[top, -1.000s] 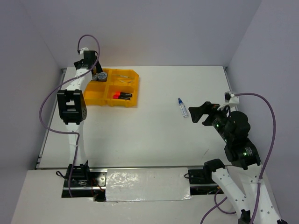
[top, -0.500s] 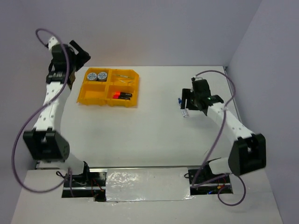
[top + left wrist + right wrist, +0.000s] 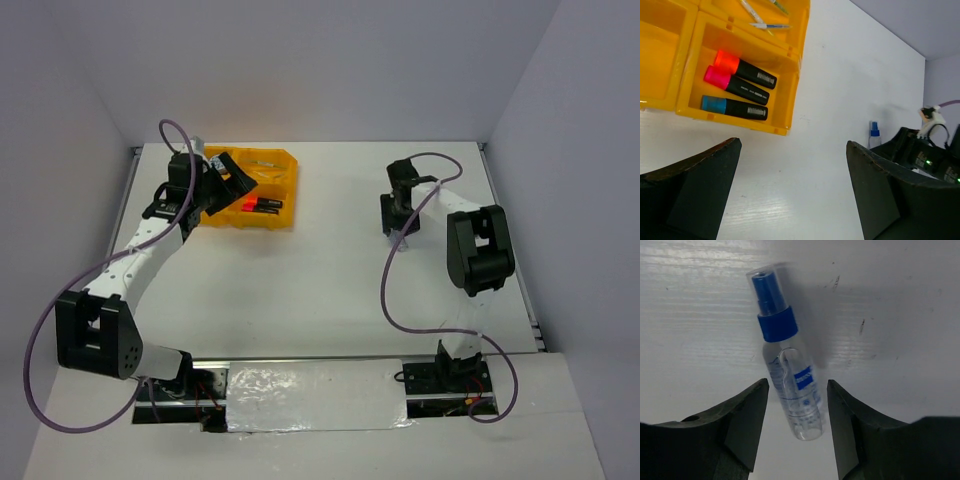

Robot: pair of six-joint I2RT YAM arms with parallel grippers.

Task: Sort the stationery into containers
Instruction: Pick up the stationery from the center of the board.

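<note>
Table (image 3: 320, 270): white, it lies under both pairs of jaws
Tray (image 3: 795, 65): orange-yellow with compartments, ahead of the left jaws and towards the left finger's side
Left gripper (image 3: 792, 150): jaws wide apart, nothing between them, only bare table in the gap
Right gripper (image 3: 797, 390): jaws apart, one on each side of the bottle's lower body, and a thin gap shows on both sides
Spray bottle (image 3: 788, 367): clear with a blue cap, it lies flat on the table between the right jaws, cap end pointing away from the gripper
Markers (image 3: 737, 87): three short black ones with orange-red, pink and blue caps, side by side in the tray compartment nearest to the left jaws
Pens (image 3: 767, 25): thin, in the compartment behind the markers, farther from the left jaws
</note>
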